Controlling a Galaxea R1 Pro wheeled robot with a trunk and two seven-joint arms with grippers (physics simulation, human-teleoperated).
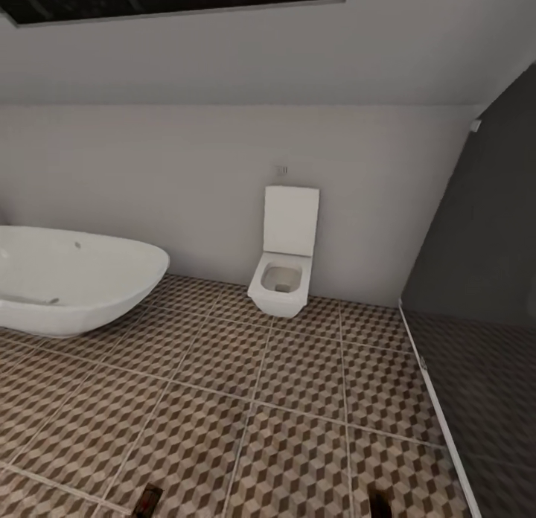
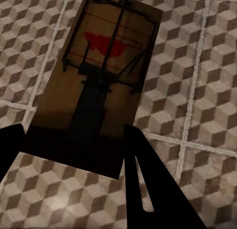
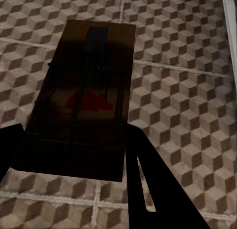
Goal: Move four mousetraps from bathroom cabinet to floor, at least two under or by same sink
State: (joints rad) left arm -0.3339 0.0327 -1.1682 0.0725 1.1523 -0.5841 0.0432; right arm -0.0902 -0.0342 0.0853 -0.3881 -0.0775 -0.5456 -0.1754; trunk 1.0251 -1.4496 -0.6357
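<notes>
Grippers each clamped one mousetrap: left gripper [image 2: 74, 155] held a tan mousetrap [image 2: 101, 76], red spot up, right gripper [image 3: 74, 155] gripped a darker-lit second mousetrap [image 3: 84, 95], both above the cube-pattern bathroom floor [image 1: 283, 399]. Head view: fingertips at 6 o'clock, bathtub [image 1: 67, 280] at 9, toilet [image 1: 285, 257] at 12, dark panel [image 1: 484, 280] at 3. Progress judged midway: two traps carried, none seen laid down, no sink or cabinet visible. No readable writing or brands.

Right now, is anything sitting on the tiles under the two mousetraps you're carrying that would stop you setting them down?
Nothing visible does. Each wrist view shows a held mousetrap, left and right, with only bare cube-pattern bathroom floor beyond it. The bathtub and toilet stand farther ahead.
</notes>
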